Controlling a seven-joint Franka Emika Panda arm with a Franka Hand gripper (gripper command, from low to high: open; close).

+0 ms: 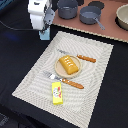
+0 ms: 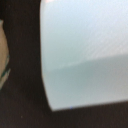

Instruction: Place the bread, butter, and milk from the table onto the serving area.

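Observation:
The bread, a golden-orange loaf, lies on the round tan plate in the middle of the serving area, a beige striped mat. The butter, a bright-yellow stick, lies on the mat near its front edge. My gripper is at the exterior view's upper left, by the mat's far-left corner, open at the pale blue-white milk. The carton stands just below the white hand. In the wrist view the milk fills much of the picture's right part, and one fingertip shows at the left edge.
An orange-handled fork and knife lie on either side of the plate. A pinkish-brown board at the back holds grey pots and a beige bowl. The table around the mat is black.

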